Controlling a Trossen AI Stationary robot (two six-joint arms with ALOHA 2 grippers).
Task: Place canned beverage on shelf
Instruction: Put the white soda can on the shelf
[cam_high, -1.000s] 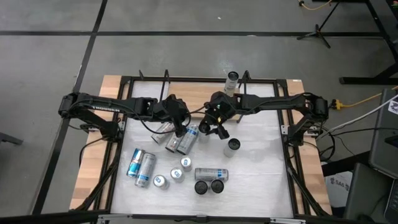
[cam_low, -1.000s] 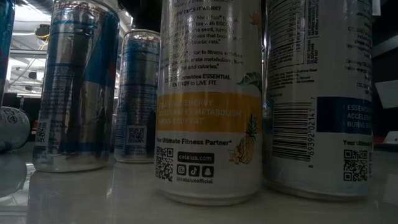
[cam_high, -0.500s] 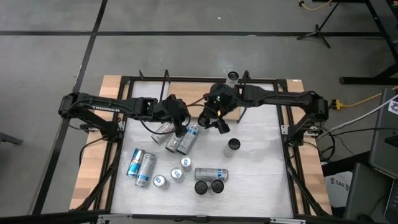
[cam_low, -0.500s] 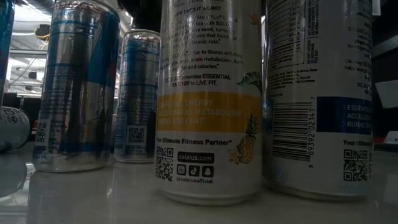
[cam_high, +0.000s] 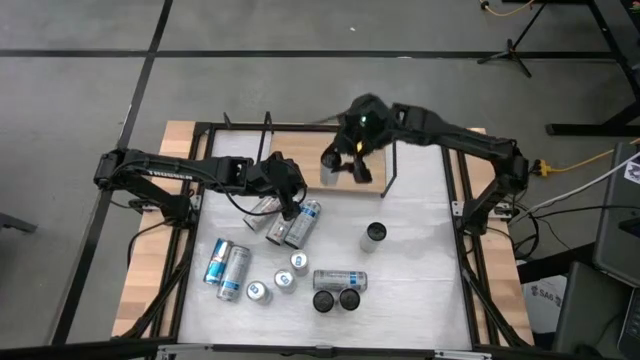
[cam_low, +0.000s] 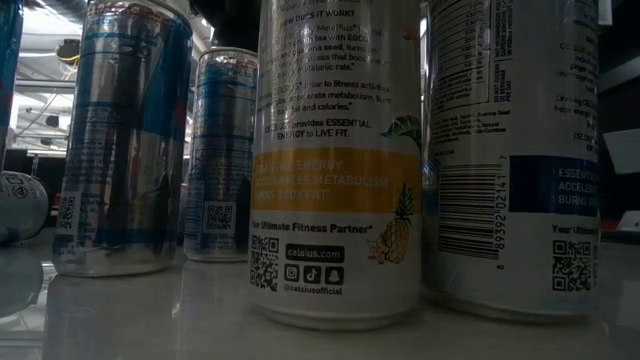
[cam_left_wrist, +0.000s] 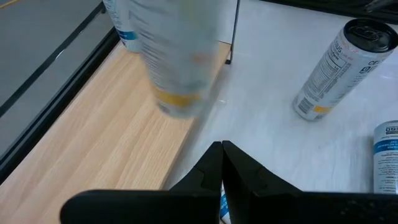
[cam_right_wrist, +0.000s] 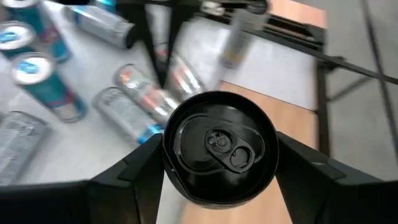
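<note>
White tabletop (cam_high: 410, 250) framed in black rods, bordered by pale wood, with grey floor beyond. Right gripper (cam_high: 342, 160): fingers clamped on either side of an upright white beverage can with a black lid (cam_right_wrist: 219, 147), carried above the shelf, a light-brown wooden board in a thin black rod frame (cam_high: 372, 170) at the table's far edge. Left gripper (cam_high: 291, 205): fingers pressed together, empty, held still above the lying silver-and-blue cans (cam_high: 295, 224). Step in hand, as judged: lifting and carrying the can. To do it well, keep the can vertical, lift it clear of the black upright loop (cam_high: 392, 160), let its base meet the board flat, and release only once it is seated. Releasing on a tilt risks toppling.
</note>
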